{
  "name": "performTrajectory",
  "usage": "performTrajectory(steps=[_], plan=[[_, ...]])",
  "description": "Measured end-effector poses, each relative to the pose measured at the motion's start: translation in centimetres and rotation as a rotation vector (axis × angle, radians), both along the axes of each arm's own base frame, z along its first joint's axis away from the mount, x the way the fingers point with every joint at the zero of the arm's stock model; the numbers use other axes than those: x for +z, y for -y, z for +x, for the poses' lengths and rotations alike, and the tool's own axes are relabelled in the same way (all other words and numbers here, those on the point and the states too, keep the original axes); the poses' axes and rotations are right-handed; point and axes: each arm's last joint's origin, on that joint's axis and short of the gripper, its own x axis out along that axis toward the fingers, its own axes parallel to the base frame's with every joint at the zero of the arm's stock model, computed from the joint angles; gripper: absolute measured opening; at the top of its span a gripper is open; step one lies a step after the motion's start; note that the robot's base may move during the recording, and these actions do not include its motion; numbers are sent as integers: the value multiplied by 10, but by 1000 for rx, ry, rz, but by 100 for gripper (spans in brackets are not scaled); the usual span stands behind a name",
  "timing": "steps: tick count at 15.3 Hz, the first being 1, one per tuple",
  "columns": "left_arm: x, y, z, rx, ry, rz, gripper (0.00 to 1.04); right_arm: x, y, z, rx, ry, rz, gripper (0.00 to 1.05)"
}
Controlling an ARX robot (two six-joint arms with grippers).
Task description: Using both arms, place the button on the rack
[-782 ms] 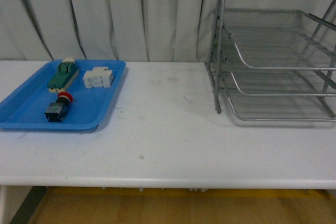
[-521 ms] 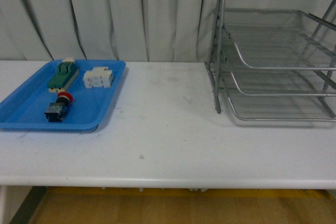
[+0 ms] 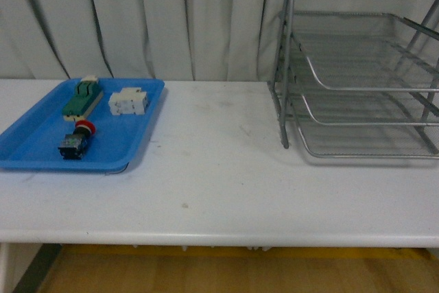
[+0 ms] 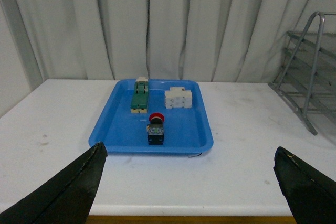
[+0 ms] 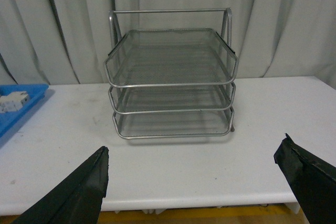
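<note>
1. Nothing in the front view has shifted against the earlier frames: the tray, the parts and the rack lie as they did, and neither arm shows there.
2. The button (image 3: pixel 75 138) lies on its side in the blue tray (image 3: pixel 147 128), in the half nearer the robot. Its red cap points toward the green-and-cream block (image 3: pixel 83 97), close to it but not touching. The white component (image 3: pixel 128 101) sits apart, further back.
3. The left gripper (image 4: pixel 189 156) has its 2 fingers (image 4: pixel 73 192) spread wide and holds nothing. It hangs well back from the tray, roughly lined up with the button (image 4: pixel 156 128).
4. The right gripper (image 5: pixel 194 148) is likewise spread wide and empty. It faces the rack (image 5: pixel 173 77) from well apart.
5. The button looks rigid, light and hard-shelled. Its round cap is likely smooth and may press in, so the flat sides of the black body seem the surer hold.
6. The 3-tier rack (image 3: pixel 357 87) stands at the right of the table (image 3: pixel 219 169), well apart from the tray, so the task looks unstarted.
</note>
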Motion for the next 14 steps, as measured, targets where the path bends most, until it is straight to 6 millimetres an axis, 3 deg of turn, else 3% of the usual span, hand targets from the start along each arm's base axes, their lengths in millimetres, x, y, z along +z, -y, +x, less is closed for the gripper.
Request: performTrajectory(steps=[14], plan=[[0, 0, 0, 0, 0, 0, 98, 0, 0, 0, 0, 0, 0, 98]])
